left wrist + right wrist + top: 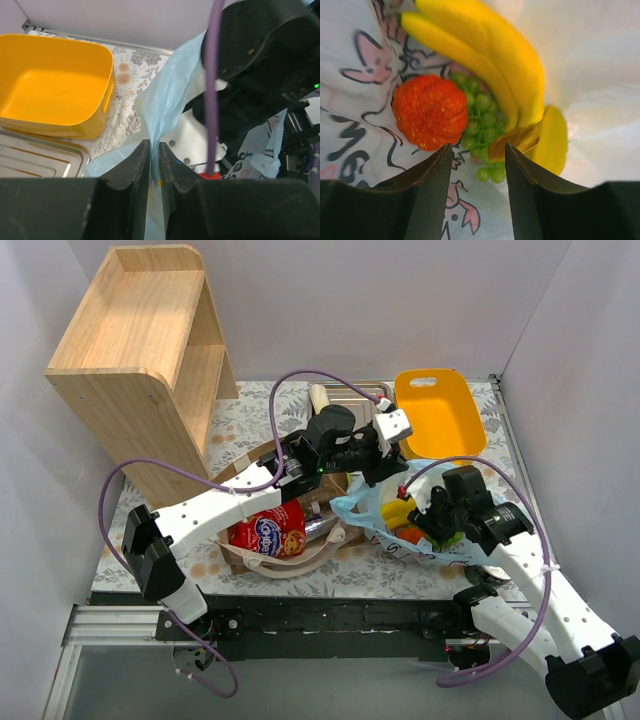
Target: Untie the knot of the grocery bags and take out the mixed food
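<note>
The light-blue printed bag (372,508) lies open at centre right; no knot shows. My left gripper (388,465) is shut on a strip of the bag's film (161,95), pinched between the fingers of the left gripper (154,146) and held up. My right gripper (432,523) reaches into the bag's mouth; in the right wrist view it (477,155) is open and empty just above green grapes (482,125), with an orange pumpkin (430,112) to the left and yellow bananas (485,50) to the right. A red crisp packet (270,532) lies in the brown paper carrier (243,563).
A yellow plastic tub (440,415) stands at the back right, also in the left wrist view (55,85). A steel tray (350,393) lies beside it (35,160). A wooden shelf (140,350) stands at the back left. The right arm (265,60) is close to my left gripper.
</note>
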Available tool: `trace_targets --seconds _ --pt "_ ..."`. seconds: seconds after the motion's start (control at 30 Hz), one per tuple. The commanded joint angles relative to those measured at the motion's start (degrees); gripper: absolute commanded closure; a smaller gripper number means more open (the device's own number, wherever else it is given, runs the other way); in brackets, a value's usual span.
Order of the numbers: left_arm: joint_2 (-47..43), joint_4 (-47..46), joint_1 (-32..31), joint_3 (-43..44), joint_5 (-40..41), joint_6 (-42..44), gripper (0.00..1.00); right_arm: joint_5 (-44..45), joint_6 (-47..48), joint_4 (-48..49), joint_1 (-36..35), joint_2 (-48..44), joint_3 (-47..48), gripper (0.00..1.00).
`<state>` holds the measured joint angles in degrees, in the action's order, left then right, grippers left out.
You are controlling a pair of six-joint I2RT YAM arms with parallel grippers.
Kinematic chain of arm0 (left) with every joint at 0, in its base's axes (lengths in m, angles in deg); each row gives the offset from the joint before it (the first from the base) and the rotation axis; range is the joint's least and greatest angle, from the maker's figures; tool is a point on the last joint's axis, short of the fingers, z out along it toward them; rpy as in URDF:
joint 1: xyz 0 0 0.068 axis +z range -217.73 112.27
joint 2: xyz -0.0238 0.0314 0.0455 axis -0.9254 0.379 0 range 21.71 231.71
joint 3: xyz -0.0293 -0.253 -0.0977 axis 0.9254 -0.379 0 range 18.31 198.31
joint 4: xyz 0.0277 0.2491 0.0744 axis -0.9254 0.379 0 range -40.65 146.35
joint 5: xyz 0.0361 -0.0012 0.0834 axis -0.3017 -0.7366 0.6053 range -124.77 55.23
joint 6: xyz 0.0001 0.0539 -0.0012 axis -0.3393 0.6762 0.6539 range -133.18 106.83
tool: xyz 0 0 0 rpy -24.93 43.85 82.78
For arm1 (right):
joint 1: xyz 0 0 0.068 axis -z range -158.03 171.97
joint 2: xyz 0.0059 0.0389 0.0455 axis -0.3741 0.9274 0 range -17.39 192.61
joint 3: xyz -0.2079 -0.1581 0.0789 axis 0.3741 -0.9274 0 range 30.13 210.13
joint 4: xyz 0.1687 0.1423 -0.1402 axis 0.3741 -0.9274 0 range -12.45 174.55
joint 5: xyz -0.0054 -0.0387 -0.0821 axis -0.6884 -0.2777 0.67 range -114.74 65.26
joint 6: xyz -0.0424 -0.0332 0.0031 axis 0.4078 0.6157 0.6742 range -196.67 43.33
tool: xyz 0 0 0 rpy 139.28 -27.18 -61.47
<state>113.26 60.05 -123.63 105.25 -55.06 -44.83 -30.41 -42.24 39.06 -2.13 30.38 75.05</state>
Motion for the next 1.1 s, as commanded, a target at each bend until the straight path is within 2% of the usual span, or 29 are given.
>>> trace_targets --seconds 0.0,0.3,0.53,0.6,0.63,0.67,0.7,0.77,0.97,1.03,1.07 --pt "-2.3 -1.7 -1.0 0.3 -1.4 0.0 0.86 7.7 -2.4 -1.5 -0.4 1.0 -2.3 0.45" --pt "-2.6 -1.9 -1.0 -0.4 -1.6 -0.3 0.85 17.4 -4.4 6.5 -1.1 2.5 -7.5 0.46" --pt "-2.6 -1.9 -1.0 -0.5 -1.9 0.3 0.84 12.8 0.4 14.8 -1.1 1.8 -11.7 0.47" --pt "-2.7 -1.8 -1.1 -0.9 -1.7 0.5 0.84 12.4 -0.9 16.4 -1.0 1.6 -11.4 0.51" --pt "-2.8 -1.8 -1.0 -1.1 -1.8 0.7 0.84 12.1 -1.3 17.3 -1.1 1.5 -10.2 0.56" --pt "-3.0 -1.9 -1.0 -1.2 -1.5 0.8 0.83 11.6 -1.6 17.5 -1.1 1.0 -9.6 0.72" --pt "-3.1 -1.8 -1.1 -1.4 -1.4 0.7 0.83 10.5 -2.0 17.5 -1.1 -0.1 -9.1 0.83" --pt "-3.1 -1.9 -1.1 -1.6 -1.3 0.7 0.83 9.5 -2.0 16.8 -1.1 -1.6 -7.1 0.98" --pt "-2.1 -3.2 -0.9 -0.5 0.9 0.1 0.81 1.2 1.9 5.7 -1.0 -11.9 -1.4 0.99" --pt "-1.2 -3.6 -0.2 0.3 2.3 -1.5 0.68 -0.5 2.9 2.7 -1.1 -14.3 1.5 0.99" --pt "-0.9 -3.8 0.2 0.8 2.2 -2.9 0.68 -1.9 3.4 0.6 -1.0 -16.4 2.3 0.99"
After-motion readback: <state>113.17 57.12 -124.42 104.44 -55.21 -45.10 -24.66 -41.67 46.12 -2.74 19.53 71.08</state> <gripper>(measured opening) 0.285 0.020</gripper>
